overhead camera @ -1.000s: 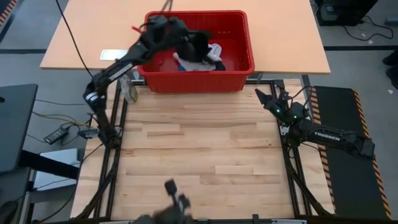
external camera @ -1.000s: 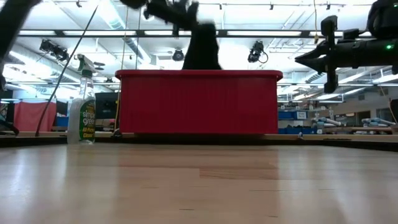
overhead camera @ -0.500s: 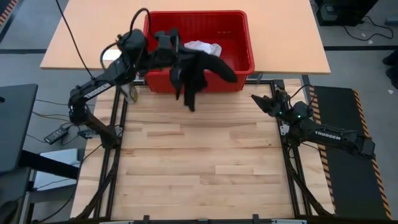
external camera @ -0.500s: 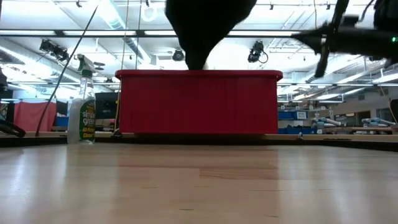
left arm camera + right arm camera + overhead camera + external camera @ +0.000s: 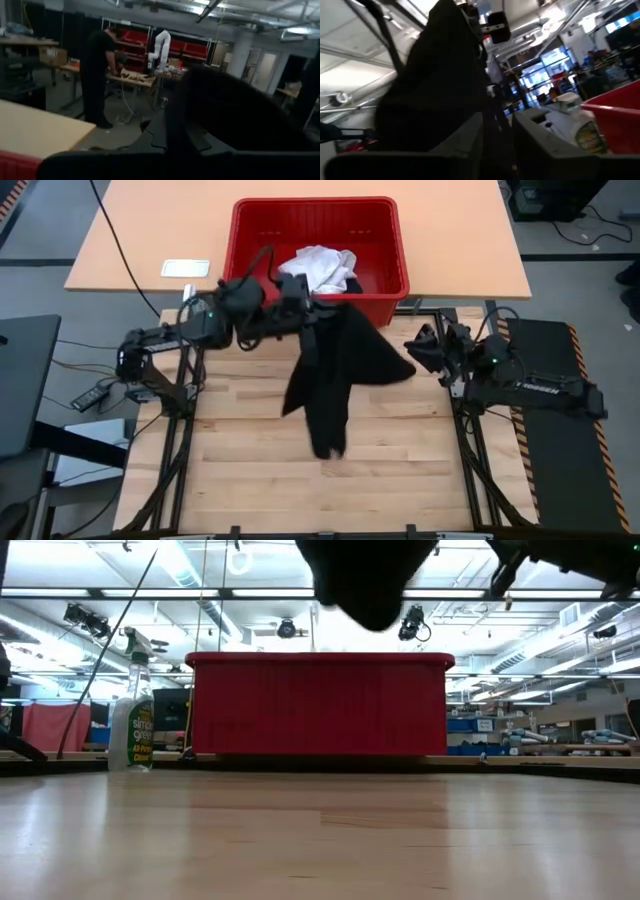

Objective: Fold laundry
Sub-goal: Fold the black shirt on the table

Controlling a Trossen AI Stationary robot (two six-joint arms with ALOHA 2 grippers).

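Our left gripper [image 5: 300,315] is clamped on the black shirt [image 5: 335,375], which hangs lengthwise toward 6 o'clock; our right gripper [image 5: 425,348], jaws unreadable, waits just beside its 3 o'clock edge.

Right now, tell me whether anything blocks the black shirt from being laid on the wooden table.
Nothing visible does. The left gripper holds the black shirt hanging above bare wooden table; the red basket sits behind it.

From down at bench [image 5: 320,840] level, a red basket [image 5: 320,705] stands squarely across the far edge. A spray bottle [image 5: 131,720] stands just beside it. A black shirt [image 5: 365,575] hangs above the basket's rim, apart from it.
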